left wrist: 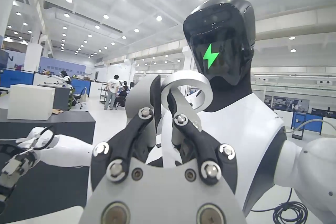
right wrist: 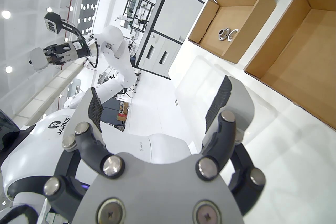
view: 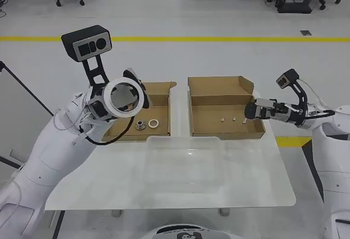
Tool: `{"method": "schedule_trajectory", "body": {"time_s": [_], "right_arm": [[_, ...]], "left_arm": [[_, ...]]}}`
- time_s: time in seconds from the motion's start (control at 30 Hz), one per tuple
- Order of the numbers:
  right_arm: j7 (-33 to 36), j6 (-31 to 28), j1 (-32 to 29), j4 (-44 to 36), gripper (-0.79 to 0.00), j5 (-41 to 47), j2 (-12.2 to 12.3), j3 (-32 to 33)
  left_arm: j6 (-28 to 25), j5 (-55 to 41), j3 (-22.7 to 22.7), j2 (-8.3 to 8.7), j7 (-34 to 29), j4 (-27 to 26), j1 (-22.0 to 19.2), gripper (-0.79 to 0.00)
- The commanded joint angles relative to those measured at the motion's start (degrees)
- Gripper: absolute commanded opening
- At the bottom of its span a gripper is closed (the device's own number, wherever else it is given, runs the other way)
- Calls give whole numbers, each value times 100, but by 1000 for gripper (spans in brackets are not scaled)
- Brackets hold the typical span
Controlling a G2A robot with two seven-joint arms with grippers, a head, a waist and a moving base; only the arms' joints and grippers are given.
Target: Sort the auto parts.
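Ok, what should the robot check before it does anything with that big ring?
1. Grip on the big ring: ok, the left gripper has its fingers shut on the rim.
2. Way into the left box: ok, open on top; a flanged metal part and a white ring lie inside.
3. Big ring right over the left box: cannot tell, it is held high.
4. Is the right gripper free: ok, fingers open, nothing between.
5. Way into the right box: ok, open; small white parts lie inside.

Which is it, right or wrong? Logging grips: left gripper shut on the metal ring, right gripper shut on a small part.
Wrong: the right wrist view shows the right gripper open and empty. The left gripper is shut on the metal ring.
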Motion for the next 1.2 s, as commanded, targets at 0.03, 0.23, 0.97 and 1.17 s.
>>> {"method": "schedule_trajectory", "body": {"time_s": [0.03, 0.23, 0.97, 1.17], "right_arm": [[0, 0, 0, 0, 0, 0, 0, 0], [0, 0, 0, 0, 0, 0, 0, 0], [0, 0, 0, 0, 0, 0, 0, 0], [0, 0, 0, 0, 0, 0, 0, 0]], "left_arm": [[0, -281, 20, -36, 0, -17, 4, -785], [39, -256, -6, -80, -40, 78, -10, -785], [0, 275, 112, 39, 1, 133, -56, -785], [0, -112, 78, -9, 0, -21, -15, -785]]}}
